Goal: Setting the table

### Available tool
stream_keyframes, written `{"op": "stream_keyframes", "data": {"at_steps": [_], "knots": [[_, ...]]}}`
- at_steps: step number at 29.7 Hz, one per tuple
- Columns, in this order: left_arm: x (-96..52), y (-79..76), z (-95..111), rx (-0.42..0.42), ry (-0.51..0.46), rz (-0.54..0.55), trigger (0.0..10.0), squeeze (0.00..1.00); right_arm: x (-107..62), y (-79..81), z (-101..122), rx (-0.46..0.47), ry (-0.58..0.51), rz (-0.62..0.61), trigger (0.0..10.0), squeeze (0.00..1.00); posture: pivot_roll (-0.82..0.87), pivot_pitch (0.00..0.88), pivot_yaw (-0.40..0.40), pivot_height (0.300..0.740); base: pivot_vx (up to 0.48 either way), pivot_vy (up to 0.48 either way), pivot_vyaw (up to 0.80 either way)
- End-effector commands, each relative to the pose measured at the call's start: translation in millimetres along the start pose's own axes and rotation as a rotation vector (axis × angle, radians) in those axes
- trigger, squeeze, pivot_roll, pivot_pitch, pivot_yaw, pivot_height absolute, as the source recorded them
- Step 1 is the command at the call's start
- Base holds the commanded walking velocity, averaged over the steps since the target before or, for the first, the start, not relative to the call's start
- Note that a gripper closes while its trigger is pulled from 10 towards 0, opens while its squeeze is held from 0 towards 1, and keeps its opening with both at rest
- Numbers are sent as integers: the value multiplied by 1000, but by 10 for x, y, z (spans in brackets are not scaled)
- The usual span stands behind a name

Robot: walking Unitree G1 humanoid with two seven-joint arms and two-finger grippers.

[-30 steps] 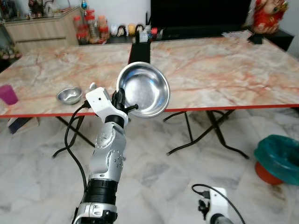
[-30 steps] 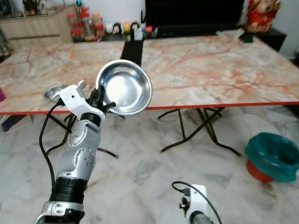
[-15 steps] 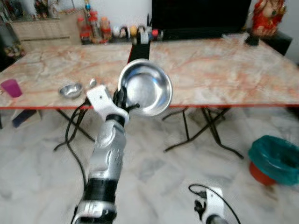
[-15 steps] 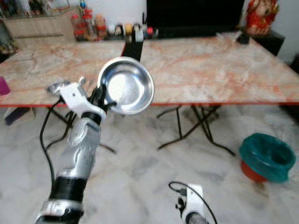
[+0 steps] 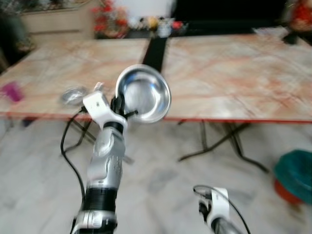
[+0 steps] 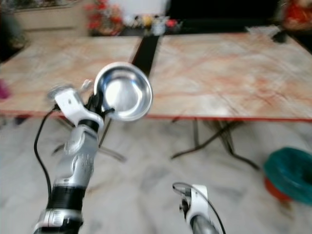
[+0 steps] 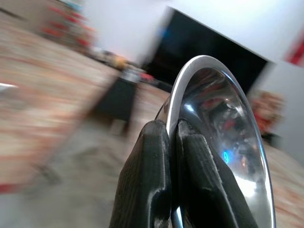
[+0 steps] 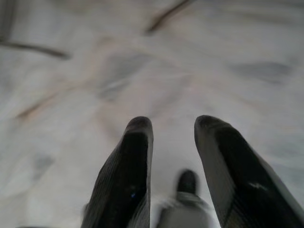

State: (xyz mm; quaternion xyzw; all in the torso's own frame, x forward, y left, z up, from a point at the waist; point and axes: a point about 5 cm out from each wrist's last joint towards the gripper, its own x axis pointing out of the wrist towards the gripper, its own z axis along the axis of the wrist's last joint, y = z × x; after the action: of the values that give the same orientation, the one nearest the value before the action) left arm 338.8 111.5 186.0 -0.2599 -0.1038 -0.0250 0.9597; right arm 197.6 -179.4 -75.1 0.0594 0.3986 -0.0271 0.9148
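Observation:
My left gripper [image 5: 122,105] is shut on the rim of a shiny steel bowl [image 5: 145,94], held upright in the air in front of the marble table's [image 5: 229,73] red front edge. In the left wrist view both black fingers [image 7: 154,180] pinch the steel bowl's rim [image 7: 187,80]. A smaller steel bowl [image 5: 73,96] sits on the table at the left. My right gripper [image 8: 173,142] hangs low over the floor, open with nothing between its fingers; its wrist [image 5: 214,209] shows at the bottom of the head view.
A pink cup [image 5: 10,90] stands near the table's left edge. Jars and bottles [image 5: 109,22] line the far side by a dark screen. A teal bin [image 5: 296,170] on a red base stands on the marble floor at right. Folding table legs [image 5: 222,144] cross underneath.
The whole view has shifted and blurred, so the camera has moved. The left gripper still holds the steel bowl in the same pose.

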Motion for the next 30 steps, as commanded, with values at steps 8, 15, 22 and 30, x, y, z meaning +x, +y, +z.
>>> {"op": "stream_keyframes", "data": {"at_steps": [8, 15, 22, 30], "knots": [[33, -117, 80, 5, -27, -49, 10000, 0, 7, 5, 20, 0, -2, -2, 10000, 0, 22, 0, 28, 740, 444, 0, 0], [34, -126, 81, 5, -28, -54, 10000, 0, 8, 7, 24, -1, -3, 0, 10000, 0, 22, 0, 27, 740, 446, 0, 0], [36, -131, 84, 4, -28, -56, 10000, 0, 10, 16, 27, -3, -4, 2, 10000, 0, 22, 0, 29, 740, 445, 0, 0], [32, -143, 82, 1, -30, -60, 10000, 0, 9, 16, 24, -3, -3, 1, 10000, 0, 20, 0, 28, 740, 420, 0, 0]]}}
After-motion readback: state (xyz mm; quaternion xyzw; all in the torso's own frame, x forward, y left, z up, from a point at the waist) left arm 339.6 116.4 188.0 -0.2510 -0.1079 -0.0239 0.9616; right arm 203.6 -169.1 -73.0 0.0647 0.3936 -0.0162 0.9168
